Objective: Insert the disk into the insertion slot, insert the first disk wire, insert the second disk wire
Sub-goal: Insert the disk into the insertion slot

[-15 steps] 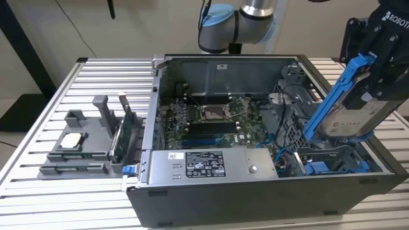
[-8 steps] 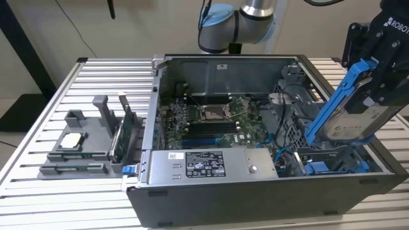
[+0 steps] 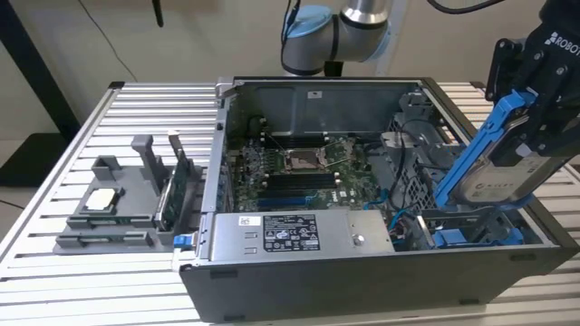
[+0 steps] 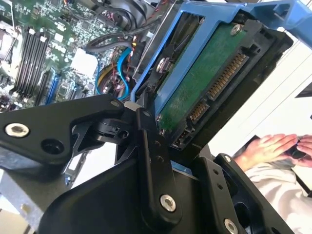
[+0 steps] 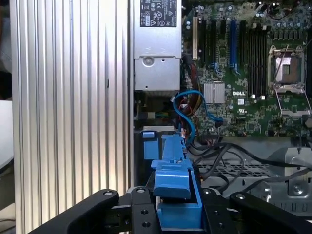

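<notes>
My gripper [image 3: 540, 125] is shut on the disk [image 3: 504, 173], a silver-grey drive with a white label in a bright blue carrier. The disk hangs tilted, its lower end just above the insertion slot [image 3: 471, 229], the grey bay with blue rails at the case's front corner on the exterior view's right. In the second wrist view the disk's green underside [image 4: 207, 75] and connectors sit between the black fingers [image 4: 152, 156]. The first wrist view has the blue carrier edge [image 5: 174, 183] in the gripper [image 5: 178, 214]. Blue cables [image 5: 191, 109] lie loose inside the case beside the bay.
The open computer case [image 3: 363, 282] rests on a slatted metal table [image 3: 136, 109], with motherboard [image 3: 299, 170] and power supply [image 3: 299, 234] inside. A grey plastic holder [image 3: 118, 197] with parts stands at the exterior view's left. A person's hands [image 4: 278, 144] are nearby in the second wrist view.
</notes>
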You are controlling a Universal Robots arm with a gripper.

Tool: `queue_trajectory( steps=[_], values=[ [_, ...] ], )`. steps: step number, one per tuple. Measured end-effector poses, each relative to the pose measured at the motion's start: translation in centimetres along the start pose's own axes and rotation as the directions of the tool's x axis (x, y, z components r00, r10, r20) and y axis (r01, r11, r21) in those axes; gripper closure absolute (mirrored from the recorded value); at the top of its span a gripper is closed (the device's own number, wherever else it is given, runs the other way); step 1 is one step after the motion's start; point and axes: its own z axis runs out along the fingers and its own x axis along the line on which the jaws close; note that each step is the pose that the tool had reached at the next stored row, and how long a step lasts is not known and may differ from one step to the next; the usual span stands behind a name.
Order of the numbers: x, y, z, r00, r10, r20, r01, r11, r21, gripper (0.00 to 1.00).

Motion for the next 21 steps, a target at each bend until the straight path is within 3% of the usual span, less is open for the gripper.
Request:
queue_trajectory(
  steps=[15,21],
  values=[
    [0.01,-0.01,0.06,1.0,0.0,0.0007,0.0,1.0,0.0,0.67],
    [0.02,-0.03,0.6,1.0,0.0,0.0007,0.0,1.0,0.0,0.67]
  ],
)
